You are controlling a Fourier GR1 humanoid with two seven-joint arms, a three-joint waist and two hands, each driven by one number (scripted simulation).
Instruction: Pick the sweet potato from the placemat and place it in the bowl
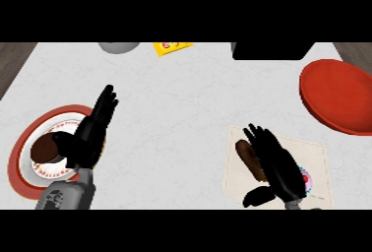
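The right hand (280,165), fingers straight, rests beside the sweet potato (247,158) on the placemat (316,157); the left hand (91,133) hovers open over a plate (29,142); the red bowl (341,96) sits well apart.

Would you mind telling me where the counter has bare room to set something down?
The widest free patch is mid-counter, between the left hand over the red-rimmed plate and the placemat. Another lies between the placemat and the black box. It is crowded on the placemat, where the right hand sits beside the sweet potato, and near the red bowl.
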